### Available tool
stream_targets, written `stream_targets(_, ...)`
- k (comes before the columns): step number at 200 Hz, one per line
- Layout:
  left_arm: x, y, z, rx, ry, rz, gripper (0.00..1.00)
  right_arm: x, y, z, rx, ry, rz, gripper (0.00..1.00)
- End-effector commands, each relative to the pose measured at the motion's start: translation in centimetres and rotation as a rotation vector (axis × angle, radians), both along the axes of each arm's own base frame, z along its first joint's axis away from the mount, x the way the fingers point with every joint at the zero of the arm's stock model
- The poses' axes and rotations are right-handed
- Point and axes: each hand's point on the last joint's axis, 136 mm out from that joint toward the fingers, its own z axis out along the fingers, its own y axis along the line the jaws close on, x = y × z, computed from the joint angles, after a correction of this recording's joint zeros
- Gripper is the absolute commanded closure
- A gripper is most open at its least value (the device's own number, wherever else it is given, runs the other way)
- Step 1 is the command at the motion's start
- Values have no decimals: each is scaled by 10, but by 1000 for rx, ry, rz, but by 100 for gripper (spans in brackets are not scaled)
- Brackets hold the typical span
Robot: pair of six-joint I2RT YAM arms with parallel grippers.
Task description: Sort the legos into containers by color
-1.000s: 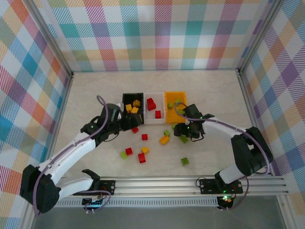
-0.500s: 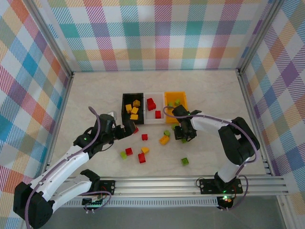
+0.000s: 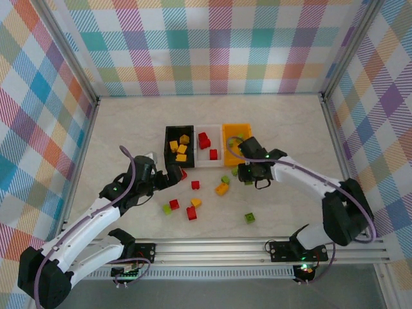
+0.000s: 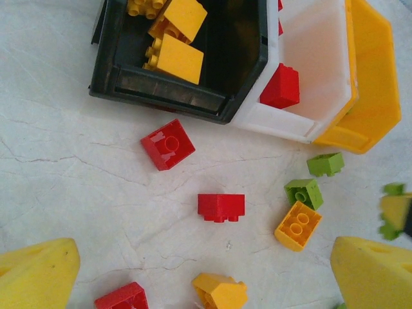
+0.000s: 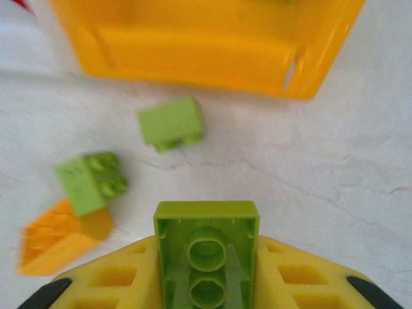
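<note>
Green brick point(image 5: 206, 225) pinched in my right gripper point(image 3: 248, 175) near the orange bin point(image 3: 224, 145), left gripper point(image 3: 172, 174) spread wide; I judge roughly half sorted, about ten loose bricks point(image 3: 195, 185) left.

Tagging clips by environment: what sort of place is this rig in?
Probably a lab data-collection booth, not a home or factory: plaid backdrop panels wall in the tabletop, left arm and right arm bolt to an aluminium rail, and toy legos and three small bins sit out.
</note>
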Motion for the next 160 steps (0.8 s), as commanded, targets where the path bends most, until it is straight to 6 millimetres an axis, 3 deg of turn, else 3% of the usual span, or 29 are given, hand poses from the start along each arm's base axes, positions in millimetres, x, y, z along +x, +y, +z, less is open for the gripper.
stream_targets(1, -4, 8, -4, 4, 9, 19, 0, 29, 13, 37, 38, -89, 17, 68)
stream_targets(14, -6, 9, -6, 0, 12, 27, 0, 49, 22, 41, 46, -93, 11, 68)
stream_targets(52, -10, 15, -9, -17, 10, 56, 0, 113, 29, 29, 15, -80, -51, 66)
stream_targets(74, -13, 16, -8, -17, 12, 58, 0, 135, 28, 19, -18, -73, -75, 64)
stream_targets(91, -15, 17, -7, -16, 14, 56, 0, 142, 29, 14, -34, -65, -83, 58)
stream_targets(118, -16, 18, -6, -15, 15, 56, 0, 146, 31, 21, -14, -79, -86, 32)
stream_targets(144, -16, 16, -6, -26, 16, 52, 0, 135, 29, 37, 18, -101, -86, 28)
stream_targets(160, -15, 16, -4, -32, 10, 52, 0, 117, 25, 44, 53, -93, -88, 27)
